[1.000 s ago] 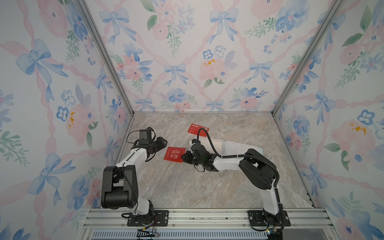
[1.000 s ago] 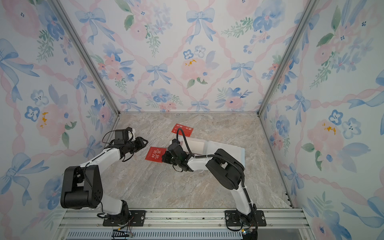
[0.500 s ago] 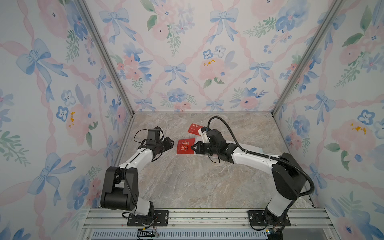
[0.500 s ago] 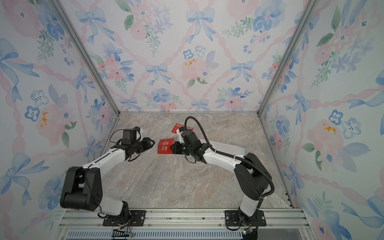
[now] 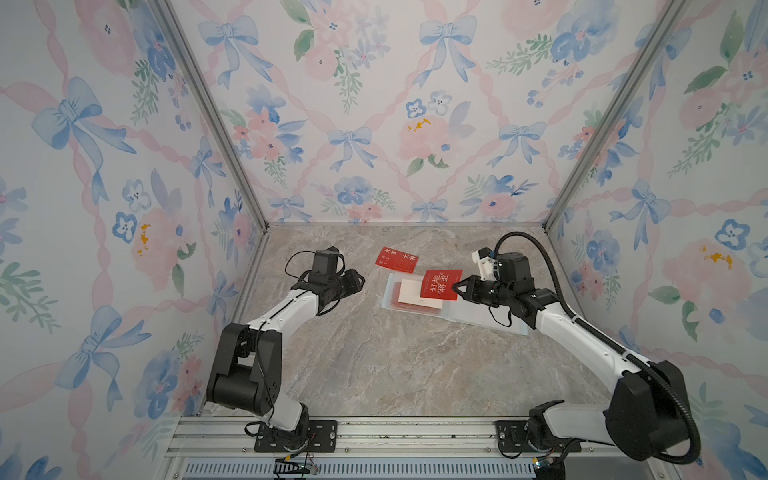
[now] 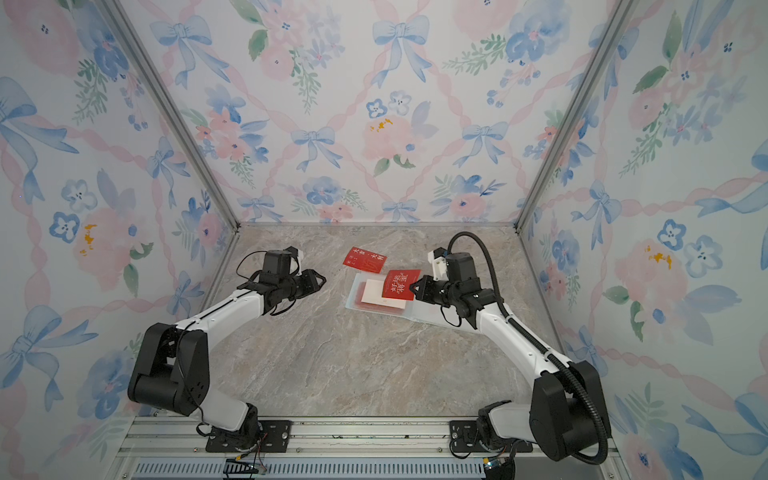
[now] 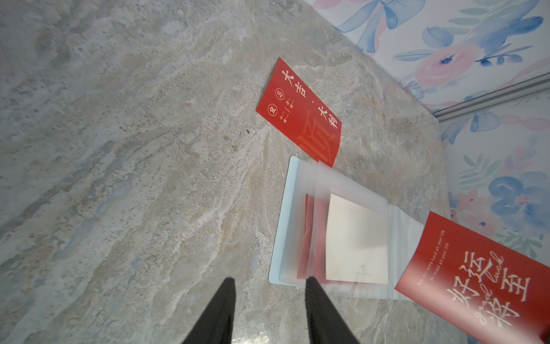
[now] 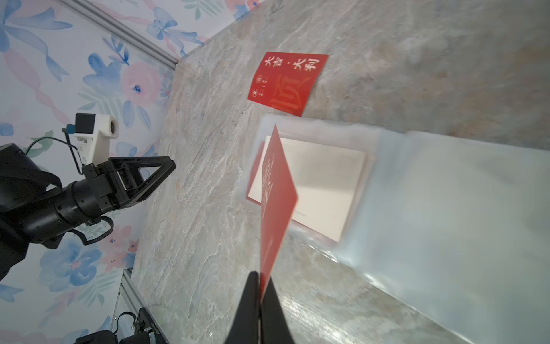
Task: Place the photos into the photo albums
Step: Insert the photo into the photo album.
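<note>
My right gripper (image 5: 455,287) (image 8: 261,283) is shut on the edge of a red photo (image 5: 440,284) (image 8: 275,193) with white characters, held tilted just above the open photo album (image 5: 486,318) (image 8: 446,208). The album lies flat. Under its clear sleeve sit a white-backed card (image 7: 357,241) and a red one. Another red photo (image 5: 397,258) (image 7: 299,113) lies flat on the table by the album's far corner. My left gripper (image 5: 359,279) (image 7: 269,286) hovers open and empty, left of the album.
The marble table (image 5: 374,365) is boxed in by floral walls at the left, back and right. Both arm bases stand on the metal rail (image 5: 415,432) at the front edge.
My right gripper has carried the red photo rightwards from beside the left gripper to above the album. The left gripper has shifted a little right and farther back, still open.
</note>
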Tool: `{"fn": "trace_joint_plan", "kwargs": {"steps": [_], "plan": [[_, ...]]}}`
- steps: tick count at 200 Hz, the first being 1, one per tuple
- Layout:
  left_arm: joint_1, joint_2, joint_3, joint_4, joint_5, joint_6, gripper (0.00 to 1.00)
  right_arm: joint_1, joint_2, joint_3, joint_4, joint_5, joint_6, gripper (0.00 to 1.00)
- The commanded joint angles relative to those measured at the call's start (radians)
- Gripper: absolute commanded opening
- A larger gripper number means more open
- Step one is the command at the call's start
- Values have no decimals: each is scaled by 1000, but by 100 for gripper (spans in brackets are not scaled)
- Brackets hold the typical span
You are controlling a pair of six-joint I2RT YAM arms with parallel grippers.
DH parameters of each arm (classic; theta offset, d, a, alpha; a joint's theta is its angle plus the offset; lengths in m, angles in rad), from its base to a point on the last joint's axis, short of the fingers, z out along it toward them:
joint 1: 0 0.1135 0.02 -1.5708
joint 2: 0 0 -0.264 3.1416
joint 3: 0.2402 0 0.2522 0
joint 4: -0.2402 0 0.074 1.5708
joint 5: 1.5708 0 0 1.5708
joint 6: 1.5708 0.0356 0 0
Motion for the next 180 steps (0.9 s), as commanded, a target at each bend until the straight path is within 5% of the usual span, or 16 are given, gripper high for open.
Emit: {"fn": "trace_joint_plan", "kwargs": {"steps": [1,72,180], "plan": [[-26,38,35,-1,-5,-9,42,-78,-54,-45,-74,-60,-38,6],[-114,117,83,3,-18,-16,42,-316,-131,-158,-92,-127,-85,6],[-161,313,215,13,-23,-10,41,-316,38,-173,103,-214,-33,6]]}}
